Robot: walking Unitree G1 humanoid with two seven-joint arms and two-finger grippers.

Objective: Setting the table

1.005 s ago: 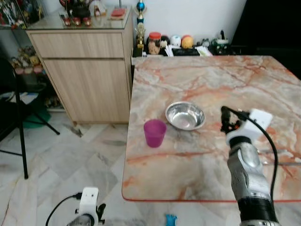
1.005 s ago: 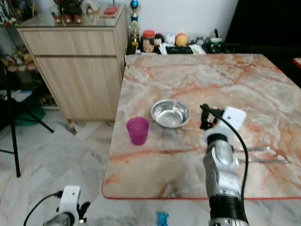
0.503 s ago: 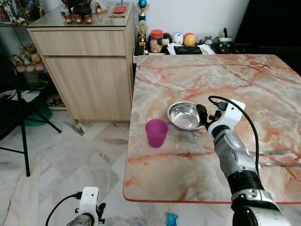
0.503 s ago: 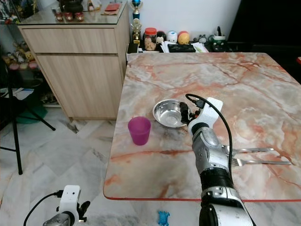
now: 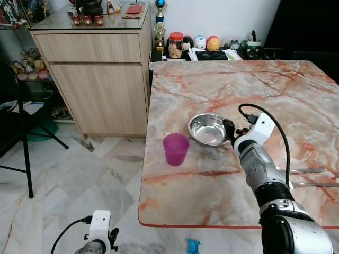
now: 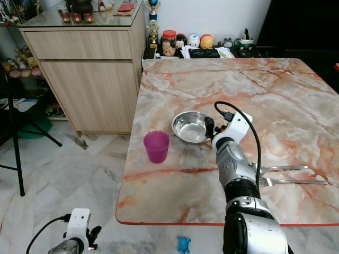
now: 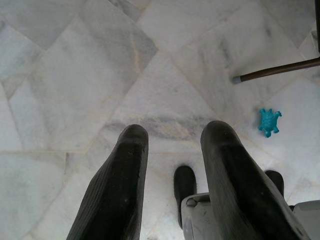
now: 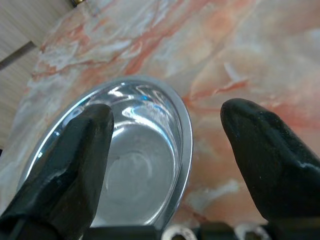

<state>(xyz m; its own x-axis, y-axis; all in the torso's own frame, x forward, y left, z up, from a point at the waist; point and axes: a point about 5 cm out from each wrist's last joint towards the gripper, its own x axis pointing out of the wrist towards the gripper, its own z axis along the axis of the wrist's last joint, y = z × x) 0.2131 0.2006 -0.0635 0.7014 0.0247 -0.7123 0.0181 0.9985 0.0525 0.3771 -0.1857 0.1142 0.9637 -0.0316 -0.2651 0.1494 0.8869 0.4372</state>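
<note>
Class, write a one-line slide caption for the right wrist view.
Open right gripper straddling the rim of the steel bowl on the marble table, one finger inside, one outside.

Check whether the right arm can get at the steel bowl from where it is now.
Probably yes. The right gripper is at the steel bowl, its open fingers straddling the near rim, with nothing between them. The purple cup stands apart.

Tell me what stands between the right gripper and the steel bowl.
Nothing visible. The right gripper is open at the steel bowl, one finger over its inside, the other outside its rim. The purple cup stands off to the bowl's left.
</note>
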